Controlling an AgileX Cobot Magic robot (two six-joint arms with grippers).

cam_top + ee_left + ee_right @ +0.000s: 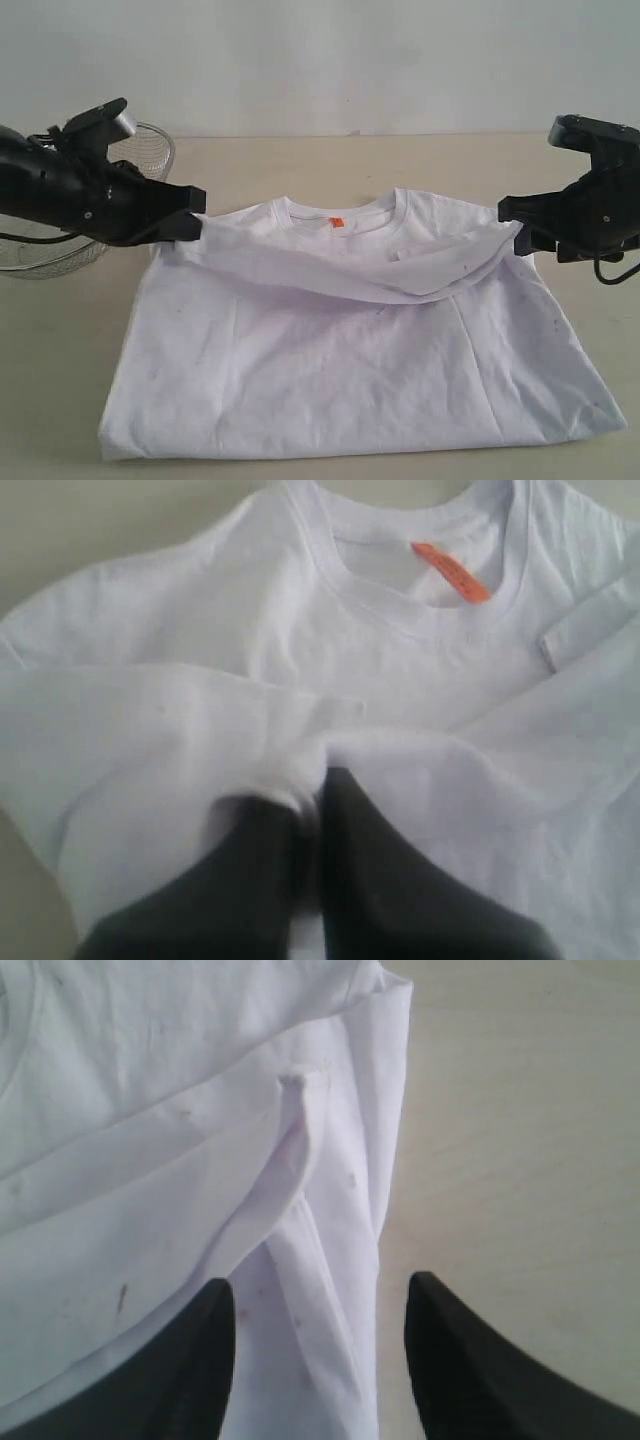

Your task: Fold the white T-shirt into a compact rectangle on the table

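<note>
The white T-shirt [340, 370] lies spread on the table [300, 160], neck at the far side with its orange tag [337, 222] showing. A band of cloth is lifted across the chest between both shoulders. My left gripper [195, 215] is at the shirt's left shoulder. In the left wrist view, that gripper [315, 785] is shut on a pinched fold of the shirt [250, 630], well away from the tag [450, 572]. My right gripper [515, 225] is at the right shoulder. In the right wrist view it [320, 1295] stands open, with the shirt's folded edge [330, 1250] lying between its fingers.
A round wire-mesh basket [155, 140] stands at the far left behind my left arm. Bare tabletop [520, 1160] runs along the shirt's right side. A pale wall rises behind the table's far edge.
</note>
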